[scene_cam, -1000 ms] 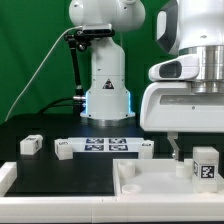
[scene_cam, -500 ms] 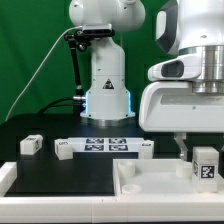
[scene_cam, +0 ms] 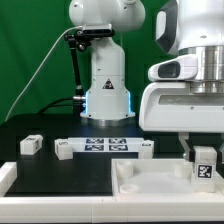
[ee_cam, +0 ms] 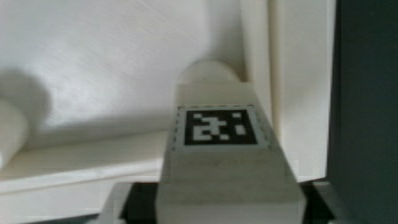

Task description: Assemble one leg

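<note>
The leg (scene_cam: 204, 165), a small white block with a black-and-white marker, stands upright at the exterior view's right, at the right end of the large white tray-like piece (scene_cam: 150, 182). My gripper (scene_cam: 203, 150) comes down over it from above, one finger (scene_cam: 187, 147) against its left side. In the wrist view the leg (ee_cam: 221, 150) fills the space between my two fingers (ee_cam: 134, 203), marker face toward the camera, and the jaws are shut on it. The other finger shows at the leg's right side in the exterior view.
Three more small white legs lie on the black table: one (scene_cam: 31, 144) at the left, one (scene_cam: 64, 149) and one (scene_cam: 146, 149) at either end of the marker board (scene_cam: 105, 146). The arm's base (scene_cam: 105, 95) stands behind.
The left finger has moved toward the exterior view's right, closing in on the leg's side. The hand body and the leg have stayed nearly in place.
</note>
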Controlling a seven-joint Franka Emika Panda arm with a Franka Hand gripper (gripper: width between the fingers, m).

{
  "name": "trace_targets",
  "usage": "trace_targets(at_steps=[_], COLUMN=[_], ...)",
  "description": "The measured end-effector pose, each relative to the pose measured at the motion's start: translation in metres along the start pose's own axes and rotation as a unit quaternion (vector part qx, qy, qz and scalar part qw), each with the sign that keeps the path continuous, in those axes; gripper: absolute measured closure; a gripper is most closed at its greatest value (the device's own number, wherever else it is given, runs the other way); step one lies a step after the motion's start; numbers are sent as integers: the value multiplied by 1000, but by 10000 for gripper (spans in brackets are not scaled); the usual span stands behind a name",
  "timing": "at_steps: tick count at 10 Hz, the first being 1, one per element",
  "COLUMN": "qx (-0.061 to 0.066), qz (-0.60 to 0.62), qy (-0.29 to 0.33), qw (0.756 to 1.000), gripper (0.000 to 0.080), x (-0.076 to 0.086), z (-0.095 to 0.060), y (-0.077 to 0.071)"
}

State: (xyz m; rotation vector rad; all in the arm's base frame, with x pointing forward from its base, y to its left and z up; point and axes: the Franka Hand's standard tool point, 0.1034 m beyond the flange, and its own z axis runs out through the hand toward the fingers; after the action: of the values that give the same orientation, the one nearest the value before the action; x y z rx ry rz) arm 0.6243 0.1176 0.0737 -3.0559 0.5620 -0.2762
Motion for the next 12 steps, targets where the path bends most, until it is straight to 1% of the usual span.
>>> trace_targets(at_steps=[1, 3, 4, 6, 7, 8, 10, 11, 12], qx=[-2, -7, -3, -5, -5, -6, -5, -5, -3], qz=[87, 200, 275, 373, 443, 489, 592, 602, 642], qy=[0, 4, 3, -3, -9, -14, -25, -26, -29], qw=[996, 980, 961, 928, 897, 872, 806, 798, 766], gripper=[510, 509, 509, 508, 507, 507, 506, 506, 505], x=[-2, -2, -2, -3, -3, -3, -2, -2, -2], z=[0, 0, 0, 0, 0, -1, 0, 0, 0], y=[0, 1, 2, 2, 2, 3, 7, 8, 7])
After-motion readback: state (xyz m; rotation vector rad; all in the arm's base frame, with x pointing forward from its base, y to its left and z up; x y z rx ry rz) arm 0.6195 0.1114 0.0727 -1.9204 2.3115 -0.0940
